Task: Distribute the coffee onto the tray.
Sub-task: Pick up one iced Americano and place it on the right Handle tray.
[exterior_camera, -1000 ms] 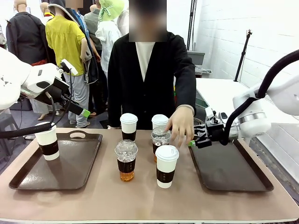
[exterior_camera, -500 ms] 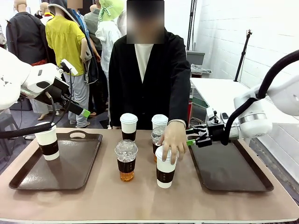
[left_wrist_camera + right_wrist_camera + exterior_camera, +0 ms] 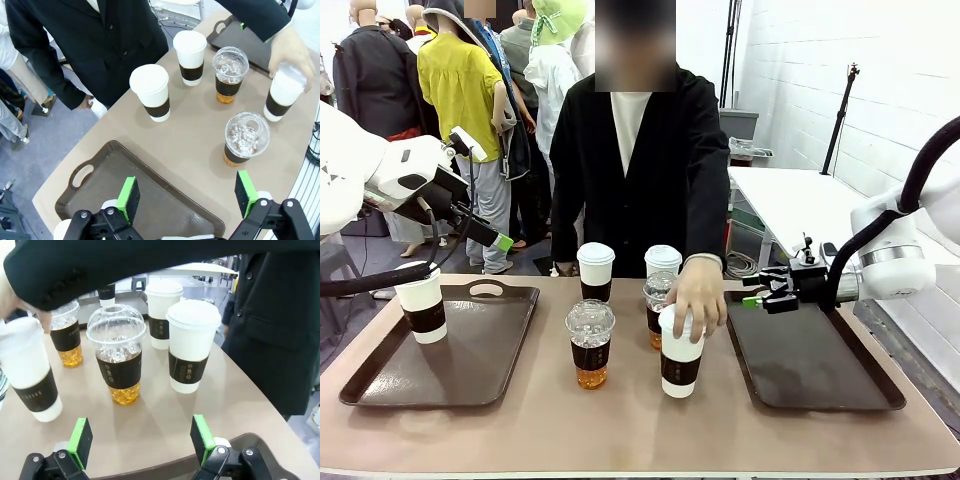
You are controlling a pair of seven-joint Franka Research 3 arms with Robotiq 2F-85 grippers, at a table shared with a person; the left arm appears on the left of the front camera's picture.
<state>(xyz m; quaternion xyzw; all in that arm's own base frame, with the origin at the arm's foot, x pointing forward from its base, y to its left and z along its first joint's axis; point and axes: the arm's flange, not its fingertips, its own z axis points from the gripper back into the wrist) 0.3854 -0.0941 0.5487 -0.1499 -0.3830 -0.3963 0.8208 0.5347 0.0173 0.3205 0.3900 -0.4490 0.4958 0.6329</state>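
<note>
A person's hand (image 3: pixel 697 292) grips the lid of the nearest white paper cup (image 3: pixel 679 362), the same cup (image 3: pixel 280 96) and hand (image 3: pixel 295 49) in the left wrist view. Two more white cups (image 3: pixel 596 270) (image 3: pixel 662 259) stand at the back. Two clear dome-lidded cups (image 3: pixel 590 343) (image 3: pixel 657 297) of amber drink stand between them. A fourth white cup (image 3: pixel 423 305) stands on the left tray (image 3: pixel 470 365). My left gripper (image 3: pixel 490 200) (image 3: pixel 187 200) hangs open above that tray. Over the right tray's (image 3: pixel 815 365) far left corner, my right gripper (image 3: pixel 760 290) (image 3: pixel 141 440) is open, facing the cups.
The person stands at the far side, one arm reaching across the table's middle. The right tray holds nothing. Bare tabletop (image 3: pixel 520 430) lies in front of the cups and between the trays.
The person's hand has come forward from the back clear cup and closed on the nearest white cup. My right gripper has drawn back to the right. The left arm is still.
</note>
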